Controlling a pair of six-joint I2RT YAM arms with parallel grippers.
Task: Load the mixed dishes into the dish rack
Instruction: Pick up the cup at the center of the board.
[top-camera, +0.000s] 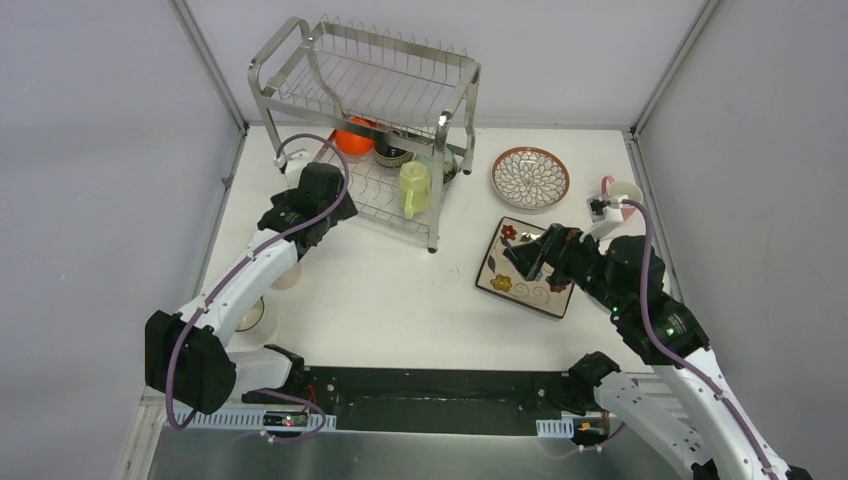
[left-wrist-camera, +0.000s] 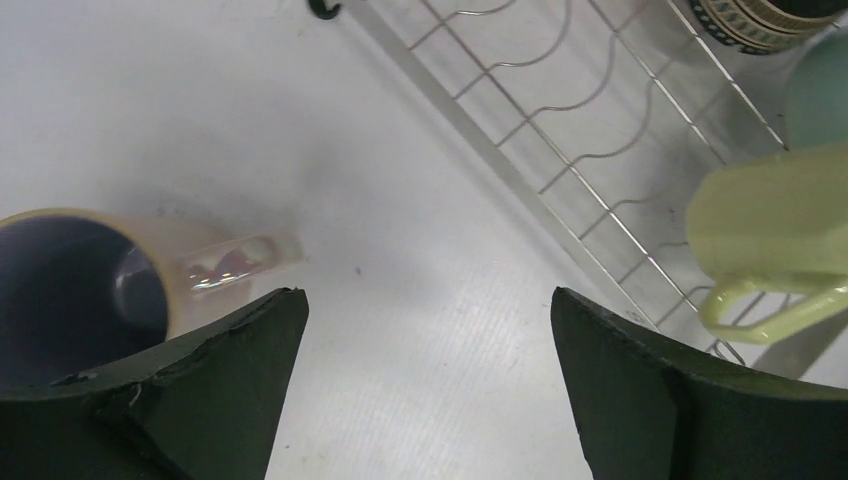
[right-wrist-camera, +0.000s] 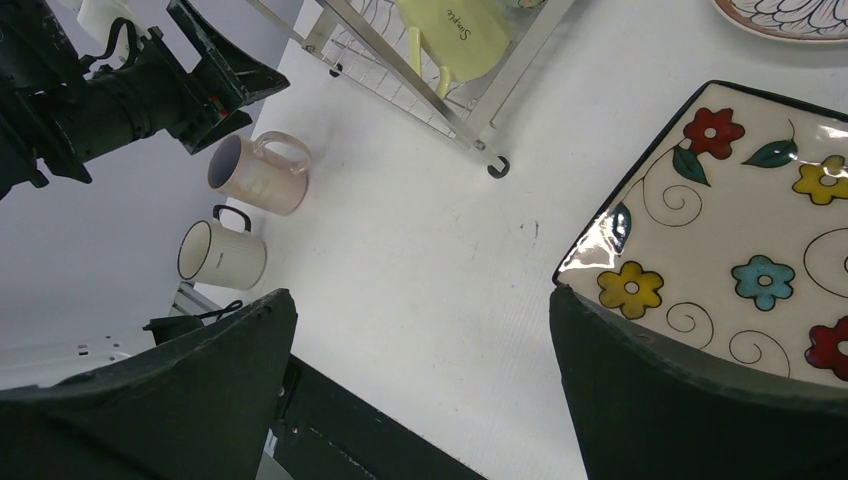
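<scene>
At the near left of the table (top-camera: 400, 300), the white mug (right-wrist-camera: 222, 258) and the pink mug (right-wrist-camera: 258, 178) stand upright beside the left arm, both outside the dish rack (top-camera: 370, 85). The left gripper (left-wrist-camera: 430, 300) hangs over bare table with its fingers spread wide and nothing between them. The pink mug lies just to its near-left side, handle turned toward the rack; the rack's lower shelf lies to its far-right side. The left arm is judged the nearer arm for both mugs.

On that lower shelf sit the orange bowl (top-camera: 355, 137) and the yellow-green mug (top-camera: 415, 188).

Right of the rack, the square floral plate (right-wrist-camera: 740, 230) lies flat on the table. The right gripper (right-wrist-camera: 420, 300) hovers at the plate's left part, fingers spread, holding nothing. In the wrist view one finger overlaps the plate's corner while the other stands over bare table, so the plate edge falls at the side of the gap, not at its centre. The fingers are not touching the plate.
</scene>
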